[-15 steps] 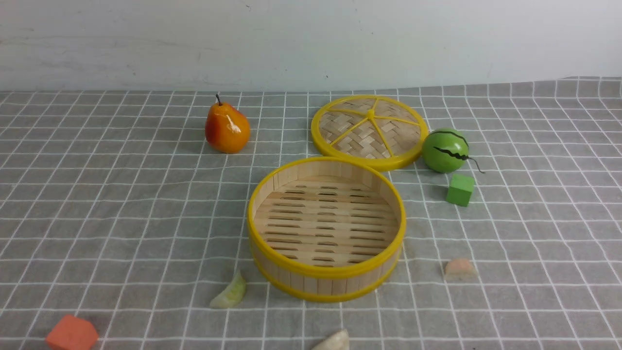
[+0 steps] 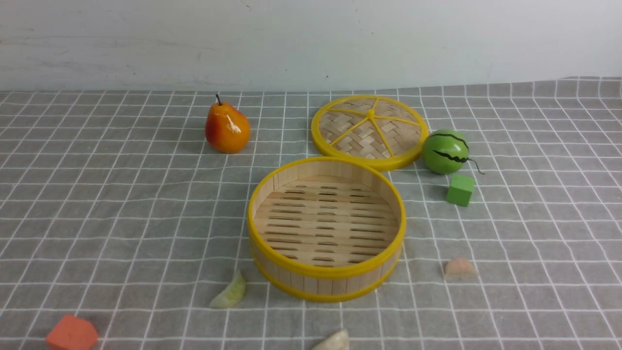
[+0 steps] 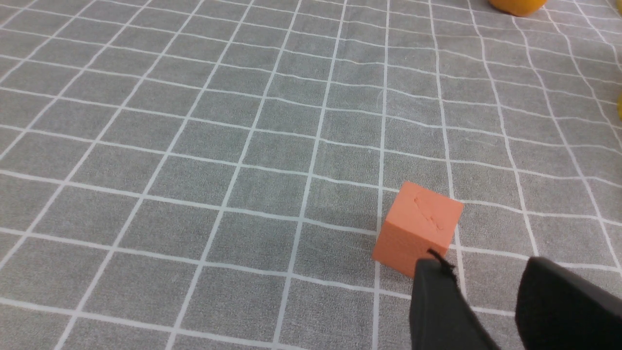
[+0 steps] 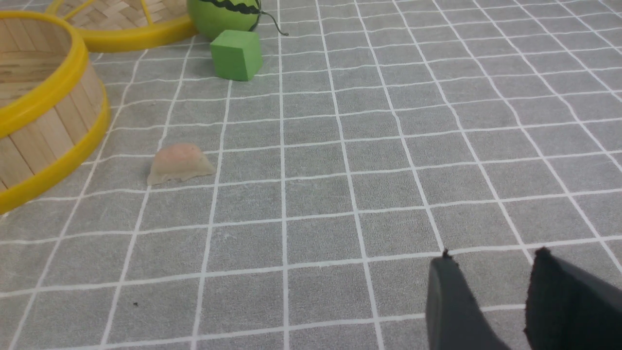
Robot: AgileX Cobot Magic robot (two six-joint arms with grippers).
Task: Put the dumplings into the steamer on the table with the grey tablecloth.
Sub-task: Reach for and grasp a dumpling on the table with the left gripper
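Steamer (image 2: 320,284) stands uncovered in the middle of the tabletop (image 2: 121,194), on the grey tablecloth (image 2: 534,218), and nothing lies on its slatted floor. All three dumplings are outside it, on the cloth. The green dumpling (image 2: 229,293) lies just beside the near wall on the left. The white dumpling (image 2: 334,341) is in front of the steamer, partly cut off by the edge of the front view. The pink dumpling (image 2: 459,268) lies to the right, a little apart from the wall.

Neither arm shows in the front view. In its wrist view the left pincer (image 3: 483,272) has its fingers parted and holds nothing; the orange block (image 3: 418,228) sits just in front of one fingertip. The right pincer (image 4: 493,262) is also parted and holds nothing, over bare cloth, with the pink dumpling well ahead of it.

The step in hand seems to be the first reach. The right pincer is better placed for the pink dumpling and the left for the green one, and the left must pass the orange block without pushing it. A dumpling is low and curved, so it is wise to come down from above, close across the narrow width, and not pinch the fabric. Then lift above the yellow rim and release low over the slats.
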